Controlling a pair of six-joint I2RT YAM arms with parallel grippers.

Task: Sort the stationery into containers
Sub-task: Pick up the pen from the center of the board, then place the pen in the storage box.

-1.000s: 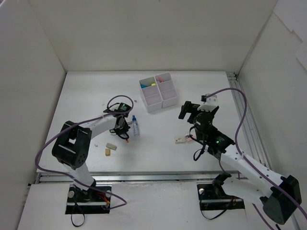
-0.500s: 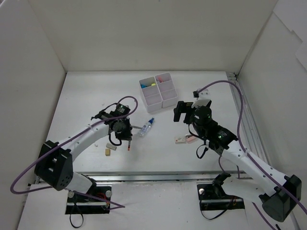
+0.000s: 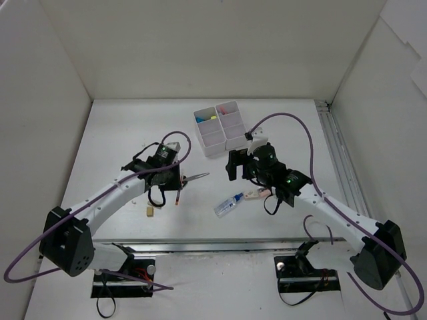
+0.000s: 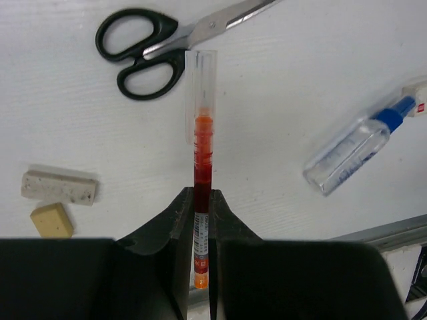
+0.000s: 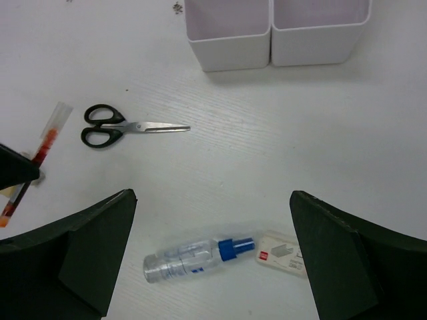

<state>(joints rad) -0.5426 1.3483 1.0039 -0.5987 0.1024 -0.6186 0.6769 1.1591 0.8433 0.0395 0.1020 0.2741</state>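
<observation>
Left gripper (image 4: 200, 203) grips red pen (image 4: 202, 150); organiser (image 3: 215, 151) far compartments hold colourful items (image 3: 208, 118).

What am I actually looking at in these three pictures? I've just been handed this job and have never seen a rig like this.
Two robot arms are bolted at the near edge of a white table, each ending in a two-finger end effector. The wide picture comes from a fixed camera above and behind them; the other two come from a camera on each wrist, looking past that arm's own fingers. The left end effector is shut on a red pen. The right end effector is open, holds nothing, and hangs over a blue-capped bottle and a labelled eraser. Also on the table: black-handled scissors, a speckled eraser beside a beige eraser, and, farther back, a white organiser of six compartments with a few coloured items in the far two.
</observation>
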